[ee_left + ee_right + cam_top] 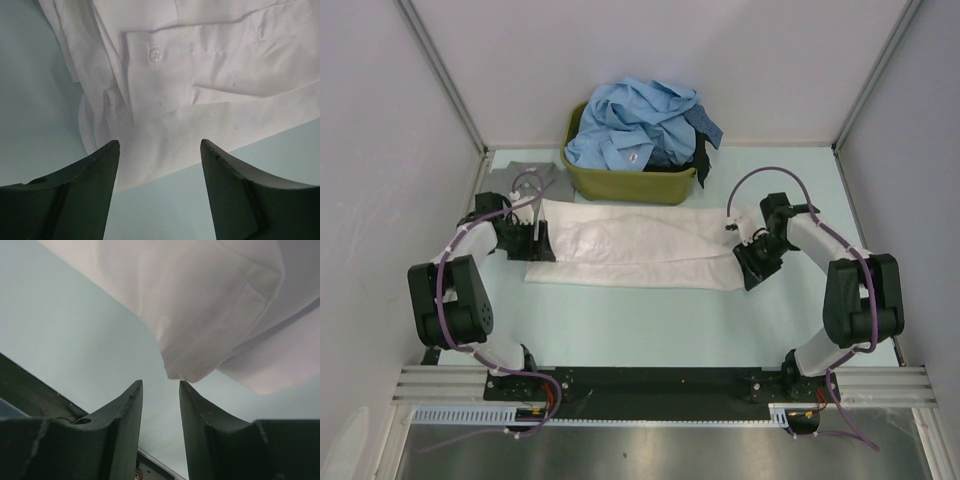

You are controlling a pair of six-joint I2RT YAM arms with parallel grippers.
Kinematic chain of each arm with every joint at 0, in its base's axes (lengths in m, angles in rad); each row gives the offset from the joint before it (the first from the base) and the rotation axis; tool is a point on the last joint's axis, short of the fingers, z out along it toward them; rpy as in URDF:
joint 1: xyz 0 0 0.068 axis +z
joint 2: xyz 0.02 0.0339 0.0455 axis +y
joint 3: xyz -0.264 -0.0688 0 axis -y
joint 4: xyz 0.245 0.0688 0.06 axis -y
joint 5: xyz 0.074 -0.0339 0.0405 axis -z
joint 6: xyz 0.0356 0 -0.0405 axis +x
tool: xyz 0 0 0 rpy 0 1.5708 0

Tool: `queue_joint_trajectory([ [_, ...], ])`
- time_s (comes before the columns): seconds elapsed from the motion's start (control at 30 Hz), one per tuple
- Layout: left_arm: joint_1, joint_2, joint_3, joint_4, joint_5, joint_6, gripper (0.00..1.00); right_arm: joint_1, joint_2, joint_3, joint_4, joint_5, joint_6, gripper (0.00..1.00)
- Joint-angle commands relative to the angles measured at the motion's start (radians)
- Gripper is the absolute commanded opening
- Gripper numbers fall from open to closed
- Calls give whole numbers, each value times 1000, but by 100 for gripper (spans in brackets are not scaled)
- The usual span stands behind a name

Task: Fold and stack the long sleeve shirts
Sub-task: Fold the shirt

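A white long sleeve shirt (635, 250) lies folded into a long strip across the table. My left gripper (542, 243) is at its left end, wide open and empty; in the left wrist view (160, 145) the buttoned cuff (157, 75) lies just ahead of the fingertips. My right gripper (752, 262) is at its right end, slightly open and empty; in the right wrist view (161, 384) a folded shirt corner (200, 340) hangs just past the fingertips. Several light blue shirts (635, 125) and a dark one (705, 150) are piled in the tub. A grey shirt (525, 178) lies at the back left.
The olive-green tub (620, 183) stands at the back centre, right behind the white shirt. Grey walls close in the left, right and back sides. The pale table (640, 325) runs between the shirt and the arm bases' rail (640, 385).
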Motion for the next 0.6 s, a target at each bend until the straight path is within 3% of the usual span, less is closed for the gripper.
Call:
queue_joint_trajectory([
  [0.0, 0, -47, -24, -14, -6, 42, 72, 49, 9, -20, 151, 89, 54, 41],
  [0.13, 1, -52, -33, -9, -26, 42, 72, 80, 32, -36, 207, 138, 83, 38],
  [0.23, 1, -49, -38, -3, -41, 43, 71, 84, 43, -33, 213, 176, 93, 20],
  [0.27, 1, -46, -39, -3, -46, 49, 68, 81, 41, -29, 207, 191, 90, 9],
  [0.33, 1, -38, -46, -5, -66, 57, 65, 66, 34, -19, 176, 204, 79, 2],
  [0.57, 1, 17, -82, 8, -185, 161, 42, 12, 21, 20, 53, 236, -53, 3],
])
